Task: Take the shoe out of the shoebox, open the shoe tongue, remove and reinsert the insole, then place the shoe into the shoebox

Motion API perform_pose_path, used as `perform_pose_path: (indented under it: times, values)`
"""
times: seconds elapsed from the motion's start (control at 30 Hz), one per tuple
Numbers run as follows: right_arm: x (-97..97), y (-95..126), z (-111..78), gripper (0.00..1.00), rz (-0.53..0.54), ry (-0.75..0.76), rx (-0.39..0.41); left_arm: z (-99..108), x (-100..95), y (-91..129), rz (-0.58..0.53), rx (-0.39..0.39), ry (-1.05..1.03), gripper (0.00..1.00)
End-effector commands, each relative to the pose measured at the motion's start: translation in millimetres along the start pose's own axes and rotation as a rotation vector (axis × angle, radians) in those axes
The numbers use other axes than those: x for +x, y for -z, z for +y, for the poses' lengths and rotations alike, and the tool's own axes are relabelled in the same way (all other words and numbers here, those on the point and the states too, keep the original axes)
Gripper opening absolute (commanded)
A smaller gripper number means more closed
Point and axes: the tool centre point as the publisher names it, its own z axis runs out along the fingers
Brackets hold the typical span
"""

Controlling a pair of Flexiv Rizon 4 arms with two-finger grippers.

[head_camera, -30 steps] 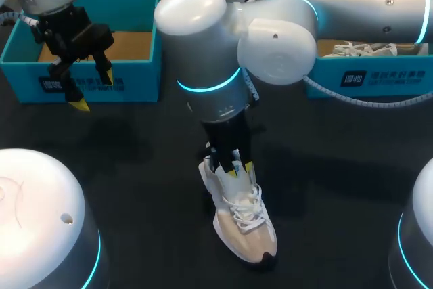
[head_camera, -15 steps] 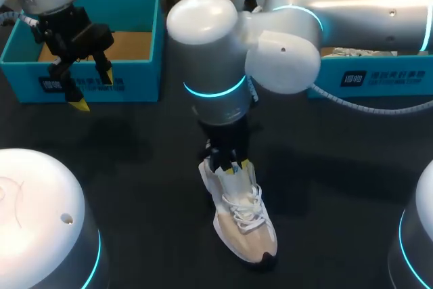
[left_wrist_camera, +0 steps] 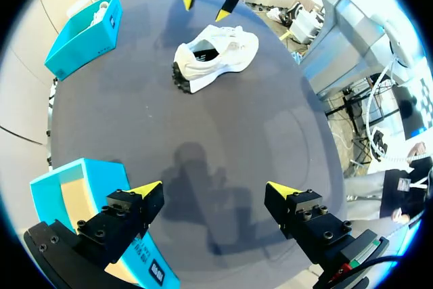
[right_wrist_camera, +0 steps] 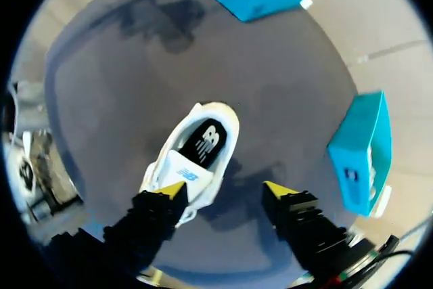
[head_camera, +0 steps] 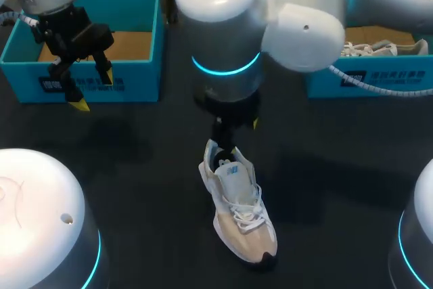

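Head view with both wrist views. The white shoe point(head_camera: 238, 211) stands on its sole on the dark table point(head_camera: 135, 167), just toward 6 o'clock from the centre of the table, outside both boxes, heel toward 11 o'clock and beige toe toward 5 o'clock. Its black insole point(right_wrist_camera: 203, 141) shows inside the opening, with the tongue point(right_wrist_camera: 181, 175) coming up from under the laces. The right gripper point(right_wrist_camera: 224, 191) hangs above the heel end with its fingers spread. One finger overlaps the tongue side of the shoe, though contact cannot be judged from these views, and the other stands clear over bare table. The left gripper point(left_wrist_camera: 213, 189), fingers likewise spread and holding nothing, hovers at 10 o'clock over the front wall of the left shoebox point(head_camera: 135, 72), whose brown floor is visible. The right shoebox point(head_camera: 365, 79), at 2 o'clock, contains a second shoe point(head_camera: 375, 49).
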Motion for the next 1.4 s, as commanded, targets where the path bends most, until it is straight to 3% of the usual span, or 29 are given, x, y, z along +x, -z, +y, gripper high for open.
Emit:
perform_pose_path:
  times: [0.03, 0.07, 0.47, 0.73, 1.1, 1.4]
  values:
    - [-12.9, 2.6, -1.0, 1.0, 0.034, 0.435, -0.219, 0.4, 1.0, 0.3, -0.001, -0.004, -0.001, 1.0]
    - [-14.1, 1.9, 2.7, 1.0, 0.051, 0.498, -0.229, 0.4, 1.0, 0.3, -0.001, -0.004, -0.001, 1.0]
    - [-14.1, 1.9, 2.7, 1.0, 0.051, 0.498, -0.229, 0.4, 1.0, 0.3, -0.001, -0.004, -0.001, 1.0]
    - [-15.0, -12.7, 31.0, 1.0, 0.056, 0.607, -0.237, 0.4, 1.0, 0.3, -0.001, -0.004, -0.001, 1.0]
    - [-4.1, -21.5, 59.7, 1.0, -0.022, 0.688, -0.121, 0.4, 1.0, 0.3, -0.001, -0.004, -0.001, 1.0]
    - [-8.4, -51.1, 73.1, 1.0, 0.002, 0.772, -0.122, 0.4, 1.0, 0.3, -0.001, -0.004, -0.001, 1.0]
